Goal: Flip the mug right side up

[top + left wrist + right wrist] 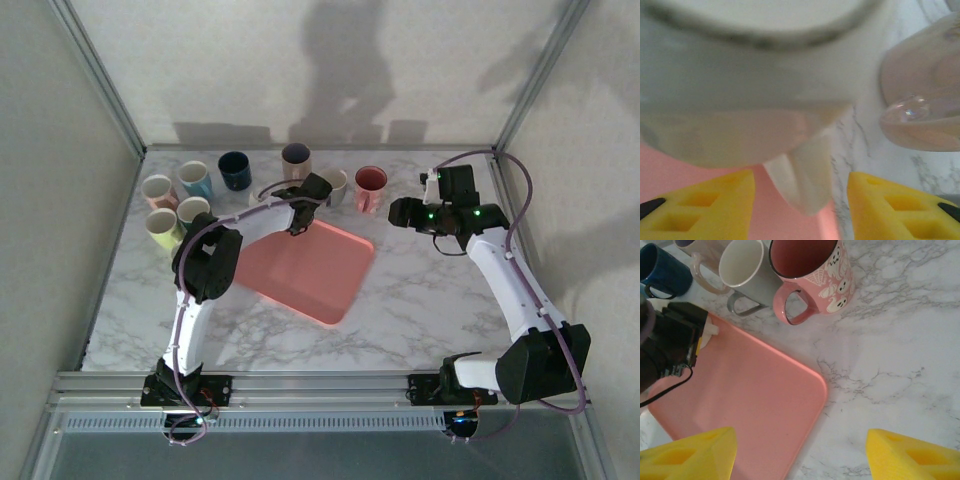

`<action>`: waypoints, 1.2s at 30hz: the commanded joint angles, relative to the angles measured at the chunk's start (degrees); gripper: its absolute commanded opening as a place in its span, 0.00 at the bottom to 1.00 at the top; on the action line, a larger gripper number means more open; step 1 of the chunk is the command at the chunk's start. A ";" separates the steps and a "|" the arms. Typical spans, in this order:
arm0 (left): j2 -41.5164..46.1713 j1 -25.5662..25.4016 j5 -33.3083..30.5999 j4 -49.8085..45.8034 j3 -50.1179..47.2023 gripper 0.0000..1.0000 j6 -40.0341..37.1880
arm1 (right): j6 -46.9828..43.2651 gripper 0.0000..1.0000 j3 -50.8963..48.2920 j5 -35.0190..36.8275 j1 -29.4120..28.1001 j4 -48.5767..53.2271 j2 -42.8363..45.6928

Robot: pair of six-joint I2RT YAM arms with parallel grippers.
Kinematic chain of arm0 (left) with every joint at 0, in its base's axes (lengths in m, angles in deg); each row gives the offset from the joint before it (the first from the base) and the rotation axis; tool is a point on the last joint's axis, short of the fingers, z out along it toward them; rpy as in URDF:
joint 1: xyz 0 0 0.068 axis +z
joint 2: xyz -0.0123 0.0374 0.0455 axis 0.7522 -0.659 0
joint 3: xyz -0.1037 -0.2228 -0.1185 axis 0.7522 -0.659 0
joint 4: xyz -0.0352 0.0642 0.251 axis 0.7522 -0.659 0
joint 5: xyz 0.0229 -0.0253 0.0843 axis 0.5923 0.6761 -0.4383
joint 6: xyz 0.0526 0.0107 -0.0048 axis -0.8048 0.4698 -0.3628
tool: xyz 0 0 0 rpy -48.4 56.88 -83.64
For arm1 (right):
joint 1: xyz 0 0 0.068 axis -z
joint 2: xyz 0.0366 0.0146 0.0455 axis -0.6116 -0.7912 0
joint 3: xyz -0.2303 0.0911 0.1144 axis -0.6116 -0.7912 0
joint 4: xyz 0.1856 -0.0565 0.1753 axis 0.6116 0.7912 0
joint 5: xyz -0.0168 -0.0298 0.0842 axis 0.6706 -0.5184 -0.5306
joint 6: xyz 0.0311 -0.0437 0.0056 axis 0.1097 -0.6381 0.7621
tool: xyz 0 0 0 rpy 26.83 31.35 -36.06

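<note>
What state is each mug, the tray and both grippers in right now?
white mug: at left gripper, orientation unclear
pink mug: upright
grey mug: upright
dark blue mug: upright
tray: flat on table
left gripper: open, straddling handle
right gripper: open, empty

Right gripper gapes; left gripper seemingly parted.

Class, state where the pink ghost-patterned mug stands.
In the top view, the pink mug stands upright near the back, right of centre, beside the grey mug, beyond the tray.
</note>
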 commanded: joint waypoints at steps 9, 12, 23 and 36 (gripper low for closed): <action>6.31 0.56 -3.83 1.33 -9.18 0.42 -1.45 | 0.80 0.69 1.98 0.05 -0.31 1.34 0.12; 9.29 0.52 -4.14 2.18 -11.93 0.40 -3.39 | 1.05 0.69 1.98 0.20 -0.39 1.51 0.17; 19.50 0.61 -0.30 5.88 -21.34 0.25 -12.38 | 1.84 0.69 2.26 0.42 -0.32 2.04 0.46; 21.12 0.50 3.45 9.90 -24.30 0.36 -15.23 | 1.59 0.69 0.88 1.00 -0.34 2.32 2.32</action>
